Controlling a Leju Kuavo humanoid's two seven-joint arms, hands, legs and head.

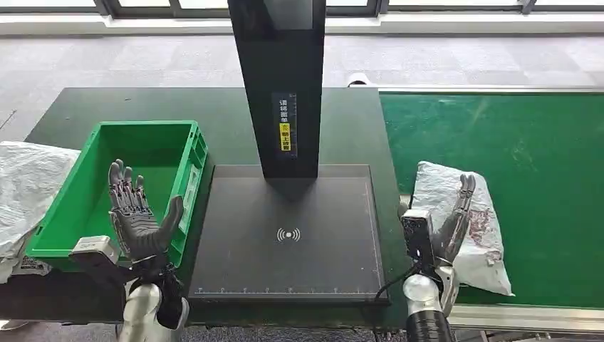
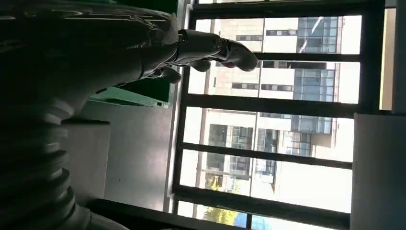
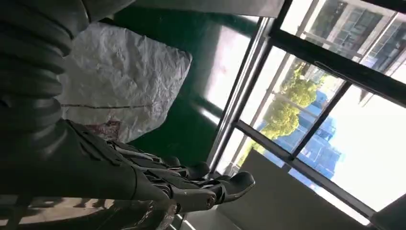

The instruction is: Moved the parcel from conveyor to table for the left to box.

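A crumpled white parcel (image 1: 463, 221) with a dark red print lies on the green conveyor belt (image 1: 520, 149), near its left edge. My right hand (image 1: 449, 228) is raised at the parcel's left side with its fingers straight and apart, holding nothing. The right wrist view has the parcel (image 3: 119, 86) beyond those fingers (image 3: 201, 184). My left hand (image 1: 135, 214) stands upright and empty over the near corner of the green crate (image 1: 189, 164), palm away from me, fingers spread. In the left wrist view its fingers (image 2: 210, 48) point toward the windows.
A black scanner platform (image 1: 288, 235) with a tall black post (image 1: 281, 78) lies between crate and conveyor. The crate is empty inside. White crumpled bags (image 1: 28, 185) are heaped at the table's left end. The dark table (image 1: 221, 107) runs back toward the windows.
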